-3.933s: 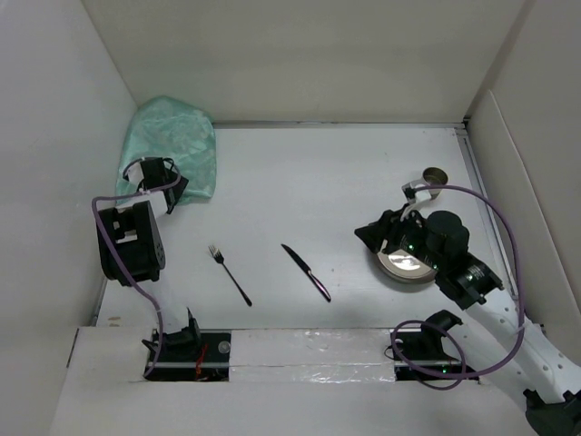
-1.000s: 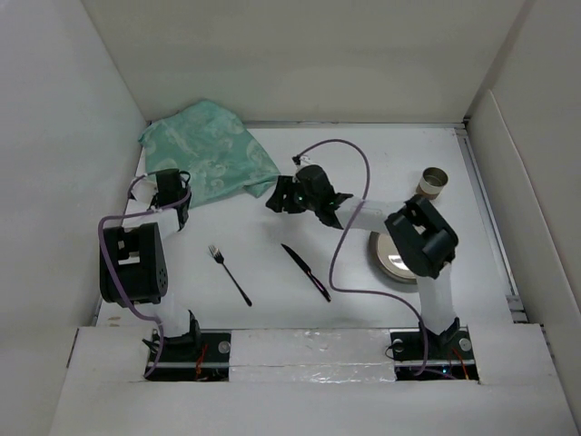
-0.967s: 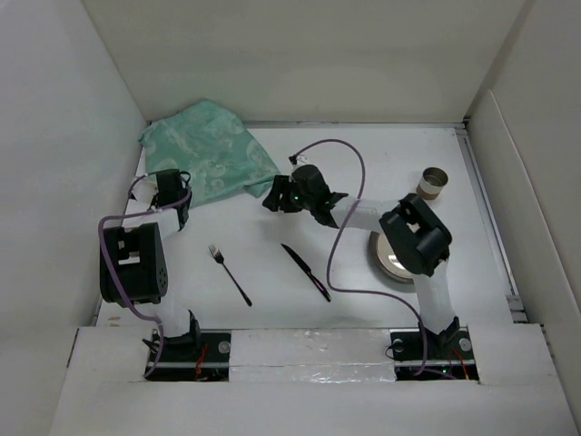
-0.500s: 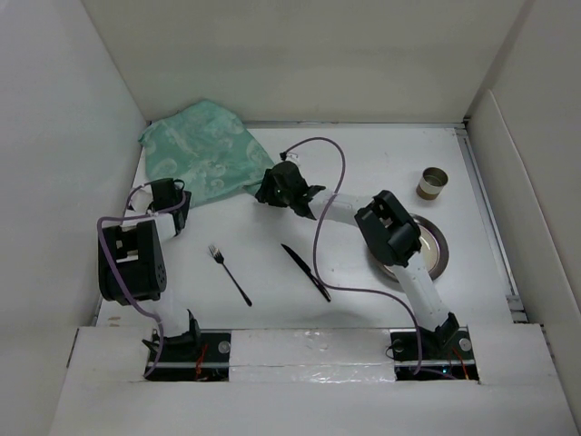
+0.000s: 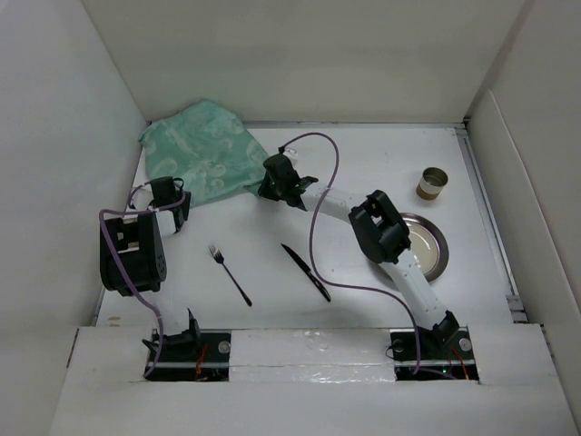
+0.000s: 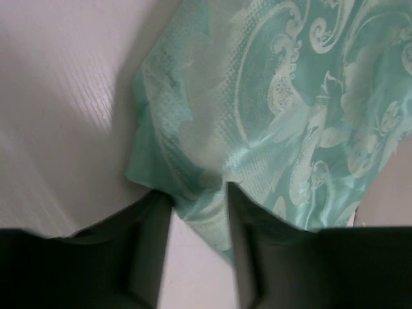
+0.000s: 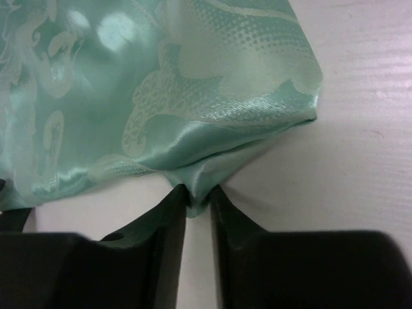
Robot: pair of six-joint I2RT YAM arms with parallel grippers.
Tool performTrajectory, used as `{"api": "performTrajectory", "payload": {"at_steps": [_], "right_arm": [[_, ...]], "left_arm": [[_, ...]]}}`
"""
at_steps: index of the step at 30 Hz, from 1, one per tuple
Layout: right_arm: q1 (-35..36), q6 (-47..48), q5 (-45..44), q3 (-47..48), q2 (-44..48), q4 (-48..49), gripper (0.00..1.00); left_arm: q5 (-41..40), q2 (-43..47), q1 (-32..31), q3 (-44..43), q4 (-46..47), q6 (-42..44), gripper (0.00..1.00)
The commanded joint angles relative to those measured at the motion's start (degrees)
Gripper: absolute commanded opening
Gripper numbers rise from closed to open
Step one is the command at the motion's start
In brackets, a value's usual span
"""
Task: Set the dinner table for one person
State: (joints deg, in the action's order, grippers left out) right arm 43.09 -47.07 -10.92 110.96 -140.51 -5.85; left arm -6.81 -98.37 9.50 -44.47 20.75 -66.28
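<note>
Right gripper [image 5: 272, 182] [image 7: 196, 196]: jaws nearly closed, pinching a small fold at the right-hand corner of the placemat cloth [image 5: 204, 150] [image 7: 161, 84]; that corner is drawn to a point between the fingers. Left gripper [image 5: 168, 193] [image 6: 196, 199]: jaws set wider, 1 finger on either side of the cloth's [image 6: 270, 116] near-left edge, the fabric reaching both inner faces. Cannot tell whether it is clamped or only straddled. The dinner table [image 5: 363, 163] lies directly under both grippers, its white top showing just beside the fingers in both wrist views. The cloth is spread over the far-left corner of the table, its far edge riding against the upright panels there, with the 2 grippers at its near side, left and right. Nearer the arm bases lie a fork [image 5: 230, 274] and a knife [image 5: 306, 272], apart from each other and from the cloth. A plate [image 5: 427, 245] sits at the right, partly behind the right arm; a small cup [image 5: 433, 183] stands beyond it. Bare tabletop runs from the right gripper across the far middle toward the cup.
</note>
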Motion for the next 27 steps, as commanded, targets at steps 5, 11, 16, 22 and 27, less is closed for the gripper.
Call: {"api": "performTrajectory", "payload": {"at_steps": [5, 11, 16, 22, 27], "right_arm": [[-1.1, -0.7, -2.6, -1.9, 2.2, 2.5, 0.0], [-2.9, 9.5, -9.8, -10.7, 13.1, 7.2, 0.0], [-5.4, 18.7, -15.5, -22.2, 23.0, 9.2, 0.0], [-6.7, 27.9, -22.8, -35.4, 37.6, 14.2, 0.0], [-6.1, 37.9, -29.2, -39.2, 50.6, 13.8, 0.0]], "left_arm": [[0.0, -1.9, 0.2, 0.7, -0.7, 0.5, 0.15], [1.4, -2.4, 0.2, -2.2, -1.2, 2.5, 0.0], [1.4, 1.0, 0.2, -3.5, -1.9, 6.2, 0.0], [-1.4, 14.2, 0.2, -5.0, -3.3, 10.7, 0.0], [-1.2, 25.0, 0.2, -13.1, -6.7, 16.5, 0.0]]}}
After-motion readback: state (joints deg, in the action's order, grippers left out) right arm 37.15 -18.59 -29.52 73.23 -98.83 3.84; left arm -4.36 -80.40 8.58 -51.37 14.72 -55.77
